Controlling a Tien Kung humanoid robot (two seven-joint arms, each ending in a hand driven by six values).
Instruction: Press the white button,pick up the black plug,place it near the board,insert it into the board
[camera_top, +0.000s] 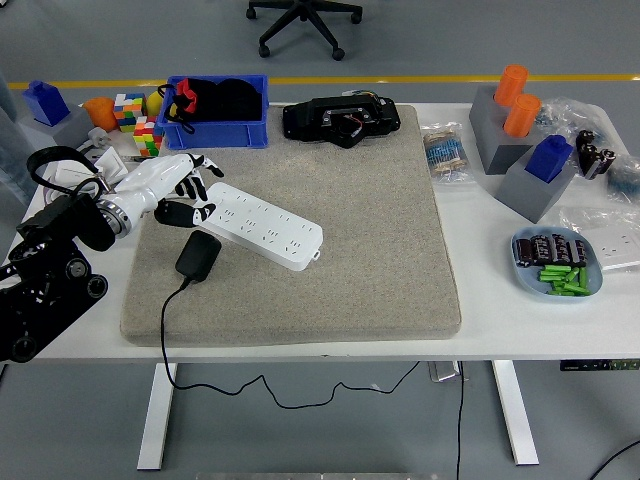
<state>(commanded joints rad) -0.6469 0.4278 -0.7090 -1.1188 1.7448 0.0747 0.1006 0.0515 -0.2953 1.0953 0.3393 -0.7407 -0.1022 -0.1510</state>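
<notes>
A white power strip (262, 224) lies diagonally on the grey mat (380, 230), its left end toward my left hand (186, 190). That hand is white-shelled with black fingers, and it hovers at the strip's left end with its fingers curled down, holding nothing. Whether a fingertip touches the strip's button I cannot tell. The black plug (198, 255) lies on the mat just below the hand and the strip, its black cable trailing off the table's front edge. My right arm is out of view.
A blue bin (255, 128) with black items and a black device (346, 118) sit at the back. Colour cubes (130, 110) stand at the back left. Grey blocks with orange and blue parts (525, 150) and a blue dish (527, 272) occupy the right side.
</notes>
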